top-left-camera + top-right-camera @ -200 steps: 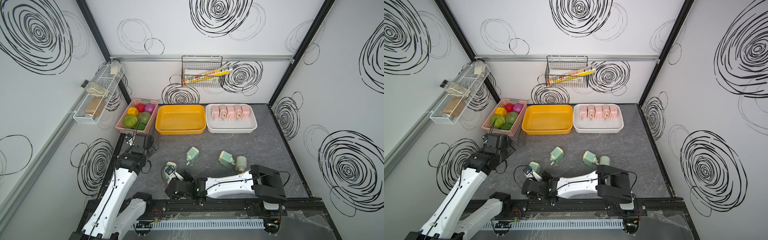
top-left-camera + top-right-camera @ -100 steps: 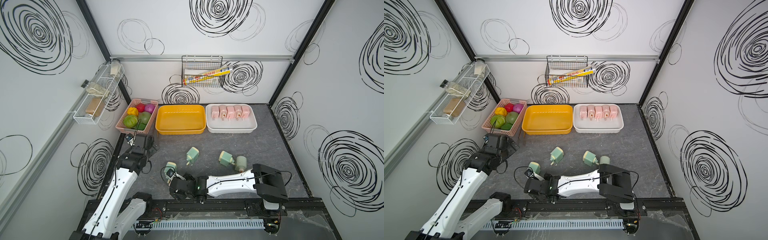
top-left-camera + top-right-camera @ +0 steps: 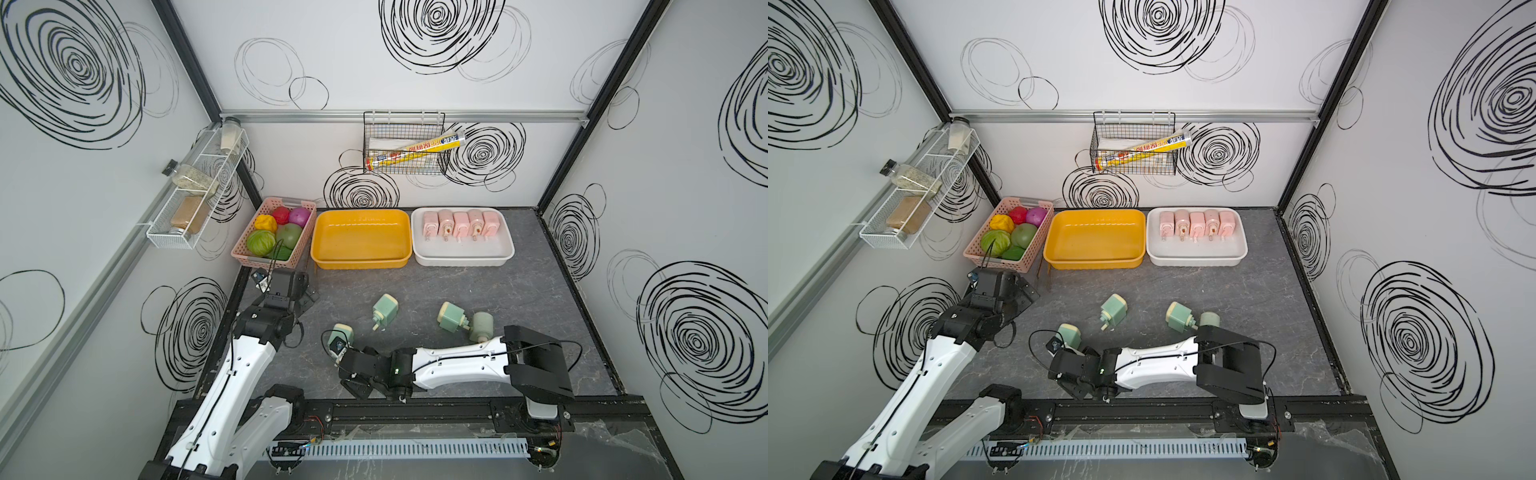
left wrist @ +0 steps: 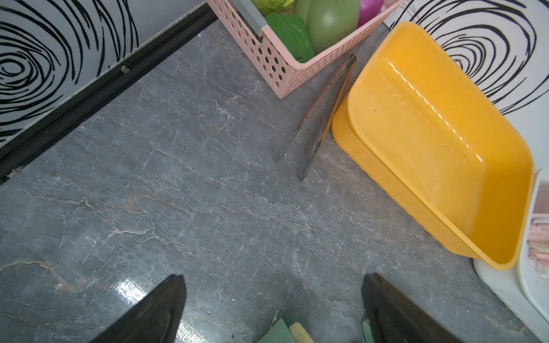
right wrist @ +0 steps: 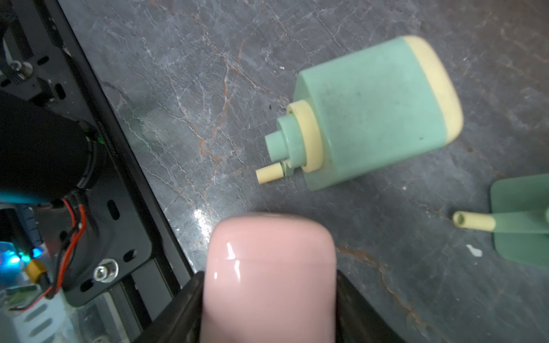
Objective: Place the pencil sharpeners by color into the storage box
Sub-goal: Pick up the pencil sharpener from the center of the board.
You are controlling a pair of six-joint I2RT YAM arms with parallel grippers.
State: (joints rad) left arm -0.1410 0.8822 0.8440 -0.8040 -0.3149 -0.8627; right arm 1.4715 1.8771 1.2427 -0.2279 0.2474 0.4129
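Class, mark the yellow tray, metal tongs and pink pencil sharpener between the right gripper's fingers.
yellow tray (image 3: 360, 262): in a top view, front rim.
metal tongs (image 4: 346, 66): left wrist view, hinge end.
pink pencil sharpener (image 5: 270, 276): right wrist view, body.

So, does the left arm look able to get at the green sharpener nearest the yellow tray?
Probably yes: the left claw is open and empty, and only bare table separates it from that green sharpener.

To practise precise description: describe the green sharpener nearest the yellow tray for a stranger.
Find the yellow tray against the back wall. On the grey floor before it lies a green sharpener. It lies alone; the other green sharpeners sit nearer the right arm.
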